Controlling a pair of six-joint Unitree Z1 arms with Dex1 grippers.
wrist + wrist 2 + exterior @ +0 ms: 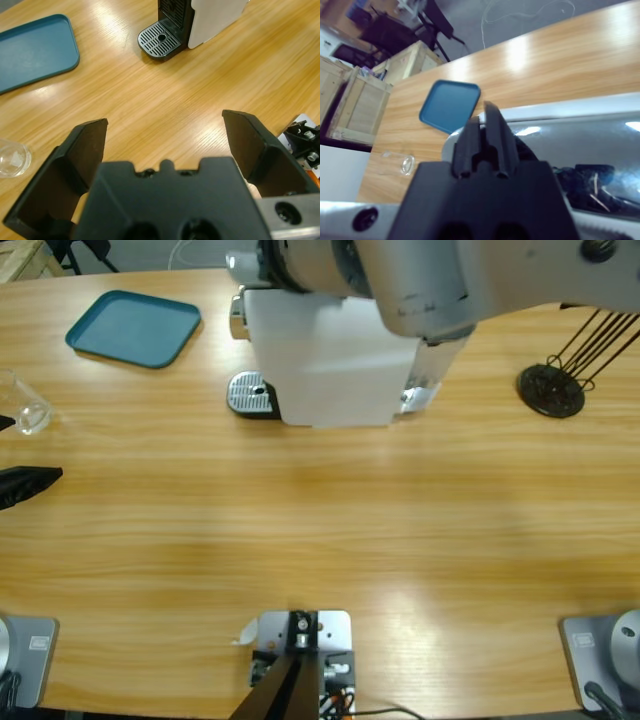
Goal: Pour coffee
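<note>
Bench layout around the two pincers

The left pincer (165,145) hangs over the bench (320,530) with its jaws wide apart; ahead of it stands the coffee machine (330,360), its drip grate (160,39) on the near side. The tray (35,50) lies ahead and to the pincer's left, the glass cup (12,159) close by on its left, nearer than the tray. The right pincer (487,135), jaws pressed together, sits above the machine's top, with the tray and cup beyond it.
</note>
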